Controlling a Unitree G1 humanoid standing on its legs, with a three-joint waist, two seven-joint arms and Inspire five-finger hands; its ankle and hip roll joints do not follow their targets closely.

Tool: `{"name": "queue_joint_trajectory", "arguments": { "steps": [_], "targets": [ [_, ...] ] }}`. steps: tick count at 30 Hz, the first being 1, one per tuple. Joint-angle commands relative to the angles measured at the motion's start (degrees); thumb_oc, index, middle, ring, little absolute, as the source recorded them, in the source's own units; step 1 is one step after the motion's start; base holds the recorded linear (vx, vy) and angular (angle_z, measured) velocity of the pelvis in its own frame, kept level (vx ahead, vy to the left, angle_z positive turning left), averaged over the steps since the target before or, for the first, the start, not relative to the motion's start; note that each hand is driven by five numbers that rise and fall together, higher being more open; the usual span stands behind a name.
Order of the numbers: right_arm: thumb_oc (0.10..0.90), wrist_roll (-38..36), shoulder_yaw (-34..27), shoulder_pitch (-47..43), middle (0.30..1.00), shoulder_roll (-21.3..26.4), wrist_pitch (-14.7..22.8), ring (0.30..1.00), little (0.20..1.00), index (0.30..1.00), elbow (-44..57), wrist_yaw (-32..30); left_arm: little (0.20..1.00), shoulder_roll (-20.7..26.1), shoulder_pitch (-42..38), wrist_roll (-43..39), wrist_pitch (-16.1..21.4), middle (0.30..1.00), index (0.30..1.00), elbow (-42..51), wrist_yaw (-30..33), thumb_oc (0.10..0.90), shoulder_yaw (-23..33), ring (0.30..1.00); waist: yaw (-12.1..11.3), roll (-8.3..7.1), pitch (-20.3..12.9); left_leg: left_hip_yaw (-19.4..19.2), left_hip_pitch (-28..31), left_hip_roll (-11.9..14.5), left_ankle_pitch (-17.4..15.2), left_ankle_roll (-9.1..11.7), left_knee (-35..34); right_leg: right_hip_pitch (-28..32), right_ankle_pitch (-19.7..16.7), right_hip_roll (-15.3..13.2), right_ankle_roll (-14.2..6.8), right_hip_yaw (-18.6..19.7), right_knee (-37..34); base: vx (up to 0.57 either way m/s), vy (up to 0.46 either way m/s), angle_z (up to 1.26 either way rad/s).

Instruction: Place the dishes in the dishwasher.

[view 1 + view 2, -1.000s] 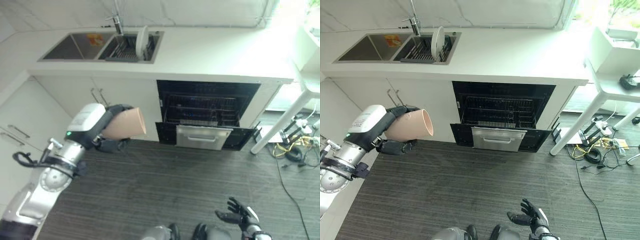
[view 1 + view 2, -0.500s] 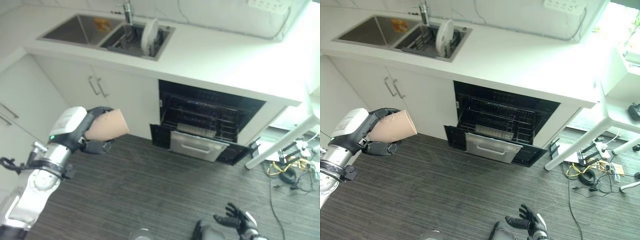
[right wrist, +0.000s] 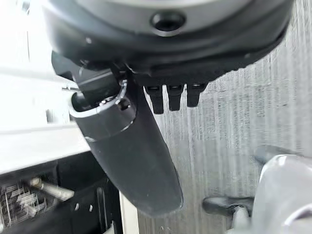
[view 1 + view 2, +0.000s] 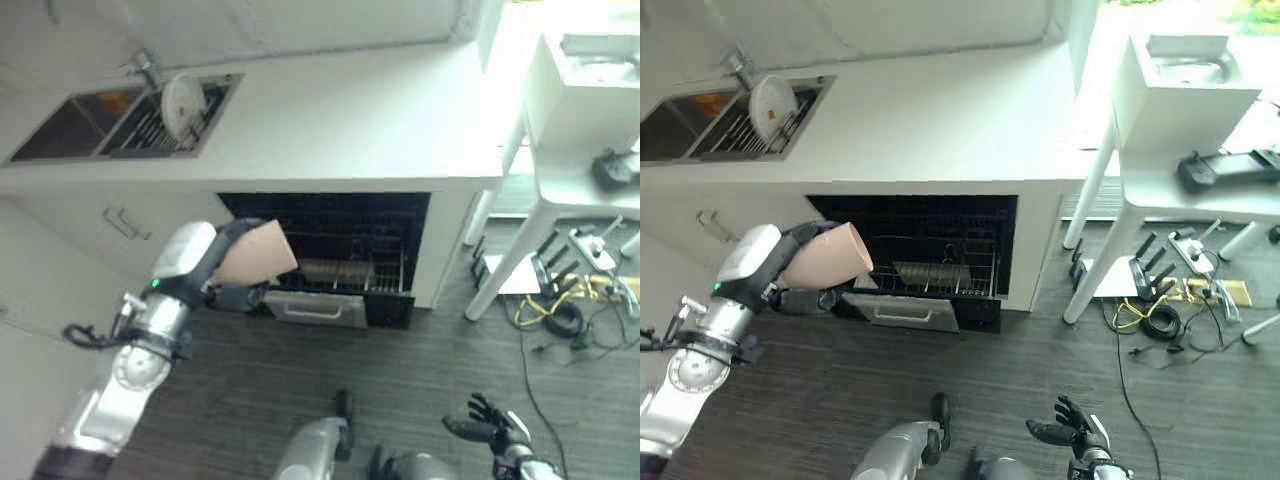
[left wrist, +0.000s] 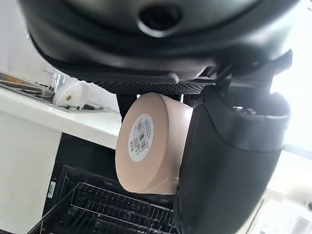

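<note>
Beige cup [image 4: 256, 264] (lying sideways) before the open dishwasher [image 4: 340, 255].

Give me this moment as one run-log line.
left hand: shut on tan bowl, held before open dishwasher | right hand: open, idle | white plate: in sink rack

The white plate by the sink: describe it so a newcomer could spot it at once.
Start at the white countertop and go to the sink at its far left end. In the dark rack beside the basin, the white plate stands on edge, the rack's one round, pale dish.
</note>
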State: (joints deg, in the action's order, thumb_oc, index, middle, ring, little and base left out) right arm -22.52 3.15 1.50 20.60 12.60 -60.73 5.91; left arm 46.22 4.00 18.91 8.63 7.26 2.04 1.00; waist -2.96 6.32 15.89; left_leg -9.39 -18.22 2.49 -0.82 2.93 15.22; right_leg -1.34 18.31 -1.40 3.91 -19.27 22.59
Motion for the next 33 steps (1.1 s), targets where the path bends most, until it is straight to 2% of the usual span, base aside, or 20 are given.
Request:
{"name": "queue_joint_trajectory", "arguments": {
  "steps": [1, 5, 9, 12, 14, 17, 18, 19, 21, 22, 24, 25, 26, 27, 30, 32, 33],
  "targets": [
    [0.800, -0.06, -1.41, 2.05, 0.900, 0.79, 1.84, 0.900, 0.900, 0.900, 2.11, -1.35, 0.300, 5.81, -5.76, -0.84, 2.28, 0.300, 0.300, 4.04, 5.66, 0.400, 9.55, 0.300, -2.08, -1.47, -4.11, -2.44, 7.37, 1.03, -4.90, 0.34, 1.96, 2.94, -4.40, -5.28, -10.23, 0.82, -5.41, 0.15, 0.147, -0.24],
    [0.800, 0.95, -2.49, 3.45, 0.900, 0.31, 0.84, 0.900, 0.900, 0.900, 2.03, -2.84, 0.300, 6.35, -6.17, -0.53, 3.83, 0.300, 0.300, 2.46, 5.58, 0.400, 9.63, 0.300, -1.23, -0.90, -5.00, -2.09, 9.76, 0.98, -7.25, -0.72, 1.96, 3.93, -4.26, -4.84, -10.30, -0.39, -5.41, 0.18, 0.184, 0.15],
    [0.800, 0.82, -3.91, 4.17, 0.900, -0.29, 0.36, 0.900, 0.900, 0.900, 1.89, -2.05, 0.300, 7.00, -6.59, 0.00, 4.96, 0.300, 0.300, 1.29, 5.83, 0.400, 9.23, 0.300, -0.66, -0.45, -4.98, -1.49, 11.51, 0.32, -9.11, -2.56, 1.96, 4.71, -7.58, -4.24, -11.17, -0.60, -5.41, 0.14, 0.161, 0.00],
    [0.800, 0.16, -3.64, 4.43, 0.900, -1.21, 0.55, 0.900, 0.900, 0.900, 3.01, -1.50, 0.300, 7.42, -6.57, 0.28, 5.81, 0.300, 0.300, 1.06, 5.50, 0.400, 9.23, 0.300, -0.63, -0.64, -4.77, -0.40, 12.19, -1.00, -10.18, -4.50, 1.96, 2.89, -8.91, -4.63, -12.23, 0.40, -0.06, 0.10, 0.139, 0.17],
    [0.800, -0.51, -3.14, 4.50, 0.900, -1.68, 0.56, 0.900, 0.900, 0.900, 4.12, -1.46, 0.300, 7.89, -6.91, 0.61, 6.05, 0.300, 0.300, 0.96, 5.37, 0.400, 9.20, 0.300, -0.42, -0.51, -4.50, 0.33, 12.54, -1.96, -11.02, -6.15, 1.96, 0.31, -10.03, -5.46, -13.14, 1.10, 7.67, 0.07, 0.155, 0.05],
    [0.800, -0.96, -2.67, 4.59, 0.900, -1.82, 0.43, 0.900, 0.900, 0.900, 4.99, -1.09, 0.300, 9.18, -7.62, 0.36, 5.56, 0.300, 0.300, 0.55, 4.96, 0.400, 9.22, 0.300, -0.02, -0.37, -4.10, 1.34, 12.90, -3.04, -11.72, -7.50, 1.96, -2.92, -11.75, -6.29, -13.67, 2.07, 16.85, 0.05, 0.083, 0.09],
    [0.800, -1.48, -2.19, 4.22, 0.900, -1.64, 0.61, 0.900, 0.900, 0.900, 4.59, -0.68, 0.300, 10.09, -8.25, -0.32, 4.82, 0.300, 0.300, 0.07, 4.66, 0.400, 9.19, 0.300, 0.25, -0.20, -3.90, 1.95, 13.25, -3.11, -12.20, -7.61, 1.96, -5.24, -13.03, -6.98, -13.69, 2.58, 18.01, 0.05, -0.020, 0.10],
    [0.800, -1.51, -1.89, 3.77, 0.900, -1.50, 0.88, 0.900, 0.900, 0.900, 4.11, -0.16, 0.300, 10.66, -8.82, -0.57, 4.32, 0.300, 0.300, -0.39, 4.70, 0.400, 9.10, 0.300, 0.41, -0.11, -3.99, 1.98, 13.15, -2.68, -12.03, -7.15, 1.96, -5.75, -13.26, -6.89, -13.37, 2.13, 14.57, 0.04, -0.109, 0.06],
    [0.800, -0.58, -1.54, 3.17, 0.900, -1.34, 1.19, 0.900, 0.900, 0.900, 3.69, 0.34, 0.300, 11.08, -9.51, -0.17, 3.41, 0.300, 0.300, -0.68, 5.16, 0.400, 8.67, 0.300, 0.71, -0.93, -3.92, 2.14, 13.54, -2.68, -12.26, -6.09, 1.96, -5.36, -13.93, -6.74, -13.48, 1.65, 3.33, 0.06, -0.186, 0.04],
    [0.800, -0.09, -1.08, 2.97, 0.900, -1.45, 1.01, 0.900, 0.900, 0.900, 3.73, 0.13, 0.300, 11.68, -9.56, -0.27, 2.73, 0.300, 0.300, -0.74, 5.36, 0.400, 8.58, 0.300, 1.17, -1.40, -3.58, 2.33, 14.46, -3.02, -13.49, -6.20, 1.96, -6.29, -17.12, -7.10, -14.22, 1.86, 0.50, 0.08, -0.175, -0.03],
    [0.800, -0.35, -0.88, 2.48, 0.900, -1.16, -0.05, 0.900, 0.900, 0.900, 3.89, -0.07, 0.300, 12.62, -9.29, -0.85, 2.71, 0.300, 0.300, -1.64, 5.31, 0.400, 9.43, 0.300, 0.76, -1.51, -3.68, 1.61, 14.75, -2.22, -13.59, -5.68, 1.96, -4.82, -16.52, -7.27, -14.02, 0.41, -3.69, 0.07, -0.200, -0.04],
    [0.800, -1.40, -0.84, 2.37, 0.900, -0.79, -0.43, 0.900, 0.900, 0.900, 3.43, 0.00, 0.300, 13.12, -8.78, -1.75, 2.47, 0.300, 0.300, -1.53, 5.42, 0.400, 9.42, 0.300, 0.47, -1.75, -3.82, 1.87, 14.99, -2.10, -13.48, -5.03, 1.96, -3.52, -14.45, -6.10, -13.70, 1.29, -5.41, 0.03, -0.273, -0.06],
    [0.800, -1.30, -0.91, 2.30, 0.900, -0.55, -0.62, 0.900, 0.900, 0.900, 3.21, 0.10, 0.300, 13.36, -8.33, -2.42, 2.53, 0.300, 0.300, -1.45, 5.34, 0.400, 9.85, 0.300, 0.28, -1.96, -4.22, 1.30, 14.44, -1.81, -12.57, -4.45, 1.96, -3.30, -12.78, -5.79, -13.09, 1.07, -5.41, 0.01, -0.354, -0.06],
    [0.800, -0.37, -0.98, 2.35, 0.900, -0.05, -1.31, 0.900, 0.900, 0.900, 2.99, 0.30, 0.300, 13.53, -8.05, -3.60, 1.94, 0.300, 0.300, -1.04, 5.37, 0.400, 10.24, 0.300, 0.18, -2.36, -4.96, -0.80, 14.13, -1.10, -11.63, -3.32, 1.96, -2.52, -9.08, -5.41, -11.91, 0.64, -5.41, 0.00, -0.249, -0.06],
    [0.800, 1.04, -2.20, 3.41, 0.900, 0.51, -0.68, 0.900, 0.900, 0.900, 2.57, -0.02, 0.300, 13.55, -9.29, -6.16, 2.28, 0.300, 0.300, -0.50, 5.20, 0.400, 9.60, 0.300, 0.92, -3.42, -4.70, -5.52, 16.66, -1.43, -10.80, -2.54, 1.96, -1.24, -8.01, -6.90, -11.37, -0.73, -5.41, 0.00, -0.146, 0.11],
    [0.800, -0.01, -2.35, 3.63, 0.900, 1.74, 0.25, 0.900, 0.900, 0.900, 2.50, -1.97, 0.300, 13.70, -10.51, -9.24, 3.42, 0.300, 0.300, -0.23, 4.95, 0.400, 8.92, 0.300, -0.07, -5.48, -3.23, -4.60, 15.70, -2.21, -7.83, -1.33, 2.55, -0.19, -8.28, -9.49, -10.76, 0.67, -5.41, -0.04, -0.051, 0.46],
    [0.800, -1.58, -2.48, 3.28, 0.900, 2.02, 0.58, 0.900, 0.900, 0.900, 2.09, -2.74, 0.300, 13.46, -10.61, -9.70, 3.83, 0.300, 0.300, -0.15, 4.84, 0.400, 8.86, 0.300, -0.42, -5.56, -3.02, -3.51, 15.28, -1.44, -7.74, -1.04, 1.97, -0.14, -8.18, -9.67, -10.82, 1.11, -5.41, -0.05, 0.067, 0.58]
  ]
}}
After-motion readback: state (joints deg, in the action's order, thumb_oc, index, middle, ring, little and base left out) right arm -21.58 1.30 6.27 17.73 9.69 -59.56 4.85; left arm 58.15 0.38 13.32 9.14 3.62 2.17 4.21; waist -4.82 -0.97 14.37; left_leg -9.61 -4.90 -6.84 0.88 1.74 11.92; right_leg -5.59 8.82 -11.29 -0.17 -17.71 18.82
